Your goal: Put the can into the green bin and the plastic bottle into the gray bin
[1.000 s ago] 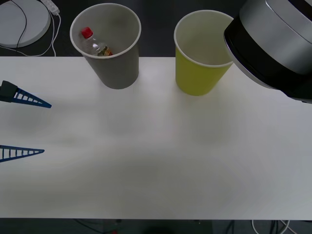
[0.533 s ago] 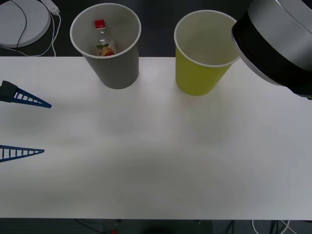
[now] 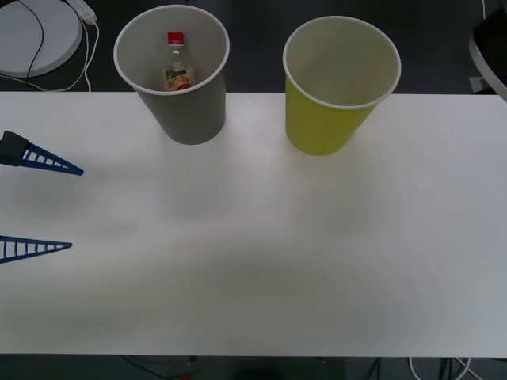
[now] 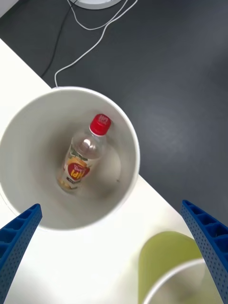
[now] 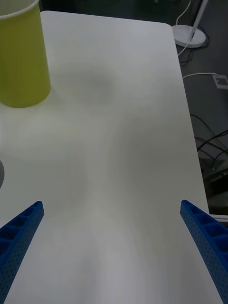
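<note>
In the front view I see the gray bin (image 3: 173, 75) at the far left of the white table (image 3: 253, 253), with the plastic bottle (image 3: 177, 63) standing inside it, red cap up. The green bin (image 3: 339, 85) stands to its right, well apart. My left gripper (image 3: 40, 204) sits at the left edge of the table, its two blue fingers spread wide and holding nothing.

In the right wrist view I look straight down into the gray bin (image 4: 66, 156). The bottle (image 4: 84, 154) leans against the inner wall. The rim of the green bin (image 4: 175, 273) shows beside it. My right gripper (image 4: 114, 251) hangs above the bins, released, fingers far apart.

In the left wrist view the left gripper (image 5: 114, 254) is spread over bare table (image 5: 123, 156), with the green bin (image 5: 23, 52) at the far side.
</note>
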Motion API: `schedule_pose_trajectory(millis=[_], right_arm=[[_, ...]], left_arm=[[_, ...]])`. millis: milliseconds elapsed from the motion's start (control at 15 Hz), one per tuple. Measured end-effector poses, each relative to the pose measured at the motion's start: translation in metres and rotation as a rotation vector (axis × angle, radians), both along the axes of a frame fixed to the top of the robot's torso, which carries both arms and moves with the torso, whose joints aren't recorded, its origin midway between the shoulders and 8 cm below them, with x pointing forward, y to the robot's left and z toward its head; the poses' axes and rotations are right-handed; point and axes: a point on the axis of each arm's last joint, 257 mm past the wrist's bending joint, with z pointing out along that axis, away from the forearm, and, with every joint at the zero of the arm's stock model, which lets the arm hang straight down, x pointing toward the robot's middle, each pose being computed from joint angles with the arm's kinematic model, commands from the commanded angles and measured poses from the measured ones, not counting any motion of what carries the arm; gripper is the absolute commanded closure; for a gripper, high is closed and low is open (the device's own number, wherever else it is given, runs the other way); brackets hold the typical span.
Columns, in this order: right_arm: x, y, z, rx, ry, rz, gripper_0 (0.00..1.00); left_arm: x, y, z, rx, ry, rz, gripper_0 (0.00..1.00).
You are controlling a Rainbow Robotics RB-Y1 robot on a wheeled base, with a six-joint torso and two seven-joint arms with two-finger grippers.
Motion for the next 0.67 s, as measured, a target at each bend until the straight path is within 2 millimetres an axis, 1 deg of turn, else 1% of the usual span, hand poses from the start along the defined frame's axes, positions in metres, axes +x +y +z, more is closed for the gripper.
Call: schedule_pose_trajectory(millis=[200,400,533,667], right_arm=[[-0.004,-0.032,-0.003,-0.003,0.012,0.040,0.00],[-0.004,-0.070,-0.003,0.000,0.005,0.070,0.00],[-0.005,-0.095,0.001,0.006,-0.013,0.087,0.00],[-0.010,-0.114,0.006,0.026,-0.036,0.107,0.00]], left_arm=[[0.000,0.000,0.000,0.000,0.000,0.000,0.00],[0.000,0.000,0.000,0.000,0.000,0.000,0.00],[0.000,0.000,0.000,0.000,0.000,0.000,0.00],[0.000,0.000,0.000,0.000,0.000,0.000,0.00]])
